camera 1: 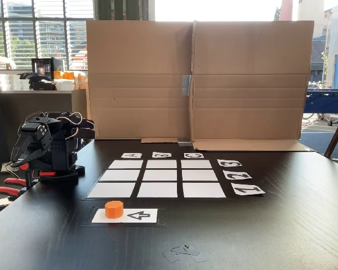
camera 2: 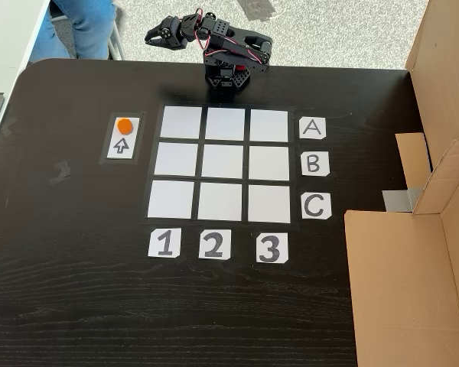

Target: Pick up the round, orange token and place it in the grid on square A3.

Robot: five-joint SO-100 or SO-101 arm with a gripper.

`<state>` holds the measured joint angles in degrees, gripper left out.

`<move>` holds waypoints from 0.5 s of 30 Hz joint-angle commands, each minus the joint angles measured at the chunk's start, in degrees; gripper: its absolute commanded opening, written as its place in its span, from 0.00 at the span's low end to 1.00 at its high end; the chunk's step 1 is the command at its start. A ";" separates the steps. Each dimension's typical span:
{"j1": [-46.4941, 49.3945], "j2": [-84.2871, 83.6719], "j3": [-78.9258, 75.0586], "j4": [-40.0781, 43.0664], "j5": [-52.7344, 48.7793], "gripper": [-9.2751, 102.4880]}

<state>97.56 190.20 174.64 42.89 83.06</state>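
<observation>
Token (camera 1: 114,209) looks light, stiff, smooth; grab across its round sides; gripper (camera 2: 154,34) folded far off, jaw state unclear.

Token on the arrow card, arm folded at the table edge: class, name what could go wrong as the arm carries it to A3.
1. The token is small, round and smooth; the gripper could pinch off-centre and knock it off the arrow card.
2. All nine cells of the grid look alike, so it could land beside square A3, or straddle a black gap.
3. The card may slide during the grasp.
</observation>
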 commanded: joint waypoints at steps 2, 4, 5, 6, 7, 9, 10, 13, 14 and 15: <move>-0.44 0.53 -0.26 -0.97 0.26 0.08; -0.44 0.44 -0.26 -0.97 0.18 0.08; -0.26 0.35 -0.35 -0.88 0.26 0.08; -0.18 0.26 -0.62 -0.44 0.26 0.08; -0.18 -0.09 -0.79 -0.26 0.18 0.08; -0.35 -1.93 -1.58 -0.18 0.09 0.09; -0.44 -2.99 -2.29 -0.18 0.09 0.09; -0.44 -6.77 -5.36 -0.18 0.00 0.09; -0.62 -8.53 -6.59 0.00 0.00 0.09; -0.70 -10.28 -8.26 0.88 0.00 0.09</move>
<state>97.56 183.69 171.47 42.89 83.06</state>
